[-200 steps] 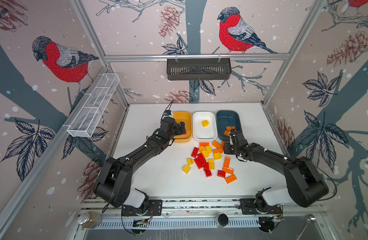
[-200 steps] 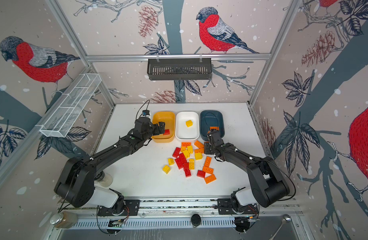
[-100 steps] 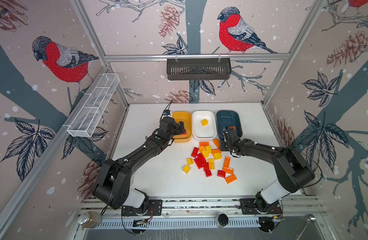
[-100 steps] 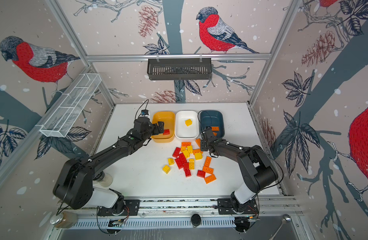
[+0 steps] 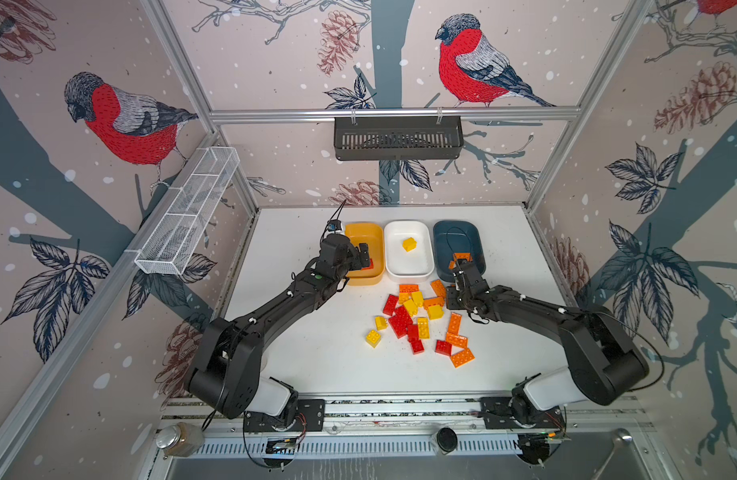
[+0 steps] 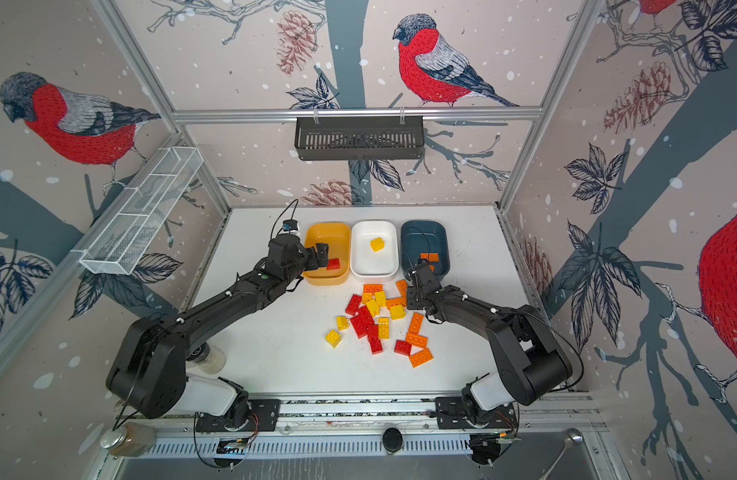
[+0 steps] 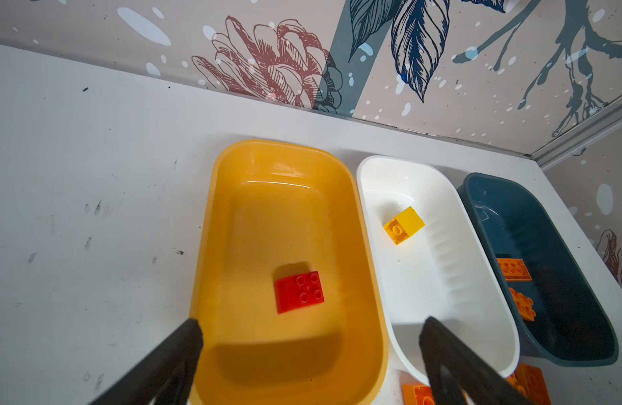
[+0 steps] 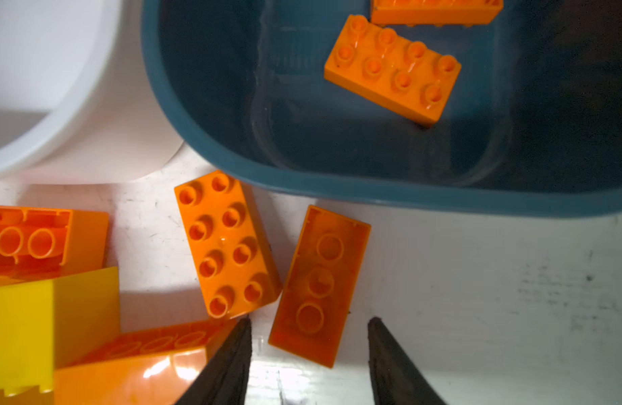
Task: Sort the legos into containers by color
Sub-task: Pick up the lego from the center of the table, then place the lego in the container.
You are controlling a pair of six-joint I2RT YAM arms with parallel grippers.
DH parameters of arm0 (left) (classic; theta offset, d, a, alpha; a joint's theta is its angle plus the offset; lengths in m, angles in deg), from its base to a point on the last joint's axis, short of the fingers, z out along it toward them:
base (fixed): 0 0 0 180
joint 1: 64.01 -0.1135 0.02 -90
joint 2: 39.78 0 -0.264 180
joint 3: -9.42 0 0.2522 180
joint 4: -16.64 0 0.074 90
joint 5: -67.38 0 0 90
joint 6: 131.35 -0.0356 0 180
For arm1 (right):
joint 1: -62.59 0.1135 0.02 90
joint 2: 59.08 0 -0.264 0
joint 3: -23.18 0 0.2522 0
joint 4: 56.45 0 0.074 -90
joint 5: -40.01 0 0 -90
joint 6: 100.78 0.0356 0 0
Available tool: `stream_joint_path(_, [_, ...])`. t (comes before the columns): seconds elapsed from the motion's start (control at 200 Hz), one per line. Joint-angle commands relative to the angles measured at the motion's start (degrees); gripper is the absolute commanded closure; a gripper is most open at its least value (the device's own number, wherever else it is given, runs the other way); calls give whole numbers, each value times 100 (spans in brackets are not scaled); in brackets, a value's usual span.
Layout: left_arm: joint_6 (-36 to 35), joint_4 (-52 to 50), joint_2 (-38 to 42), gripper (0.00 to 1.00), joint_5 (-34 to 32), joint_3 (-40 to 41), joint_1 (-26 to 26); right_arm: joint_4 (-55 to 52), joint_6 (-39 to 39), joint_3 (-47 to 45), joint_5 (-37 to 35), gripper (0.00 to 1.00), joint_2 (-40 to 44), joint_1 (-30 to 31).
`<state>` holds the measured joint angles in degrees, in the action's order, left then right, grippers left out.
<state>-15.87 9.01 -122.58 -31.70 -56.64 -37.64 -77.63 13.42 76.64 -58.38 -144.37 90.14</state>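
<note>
1. Over the near end of the yellow-orange tray (image 7: 232,182), the left claw (image 7: 311,322) hangs spread wide and empty; a red brick (image 7: 299,291) lies in that tray.
2. Just on the near side of the teal tray (image 8: 337,196), the right claw (image 8: 309,319) stands parted around an upturned orange brick (image 8: 320,284) on the counter (image 8: 477,280), with a gap on either side.
3. The white tray (image 7: 363,175) holds a yellow brick (image 7: 404,224), and the teal tray holds two orange bricks (image 8: 393,68). Loose legos (image 5: 404,320) lie mid-counter.

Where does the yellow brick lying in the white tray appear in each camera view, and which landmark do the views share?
In a top view: yellow brick in the white tray, middle of the row.
In a top view: brick in the white tray likewise.
Left wrist: brick in the white tray, between the yellow-orange tray and the teal tray.
Right wrist: not in it; only the white tray's corner shows.
Shared landmark: the white tray.
</note>
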Motion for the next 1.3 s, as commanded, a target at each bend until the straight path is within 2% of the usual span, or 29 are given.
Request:
stream_joint_path(0.0, [27,66,-34,3,30,-7,-13,-4,53,2,23,45,-116,-28])
stream_joint_path(0.29, [72,53,-60,3,50,-8,-9,-148,176,299,-13,43,-686,0])
stream_joint_path(0.48, [81,7,-68,3,84,-21,-13,-358,351,302,-310,57,-702,8])
stream_joint_path(0.66, [-65,-339,-156,3,-122,-237,83,-368,126,147,-234,65,-8,66])
stream_joint_path(0.815, [-361,-469,-273,3,-484,-373,415,-318,-110,162,164,66,674,1])
stream_joint_path(0.99, [-508,-558,-411,3,-449,-422,738,-7,28,451,308,67,992,-313])
stream_joint_path(1.186, [-549,-728,-472,3,151,-325,874,509,10,848,547,66,424,-847])
stream_joint_path(1.291, [-492,-1011,-508,3,120,-282,978,751,-130,1069,409,66,-63,-979])
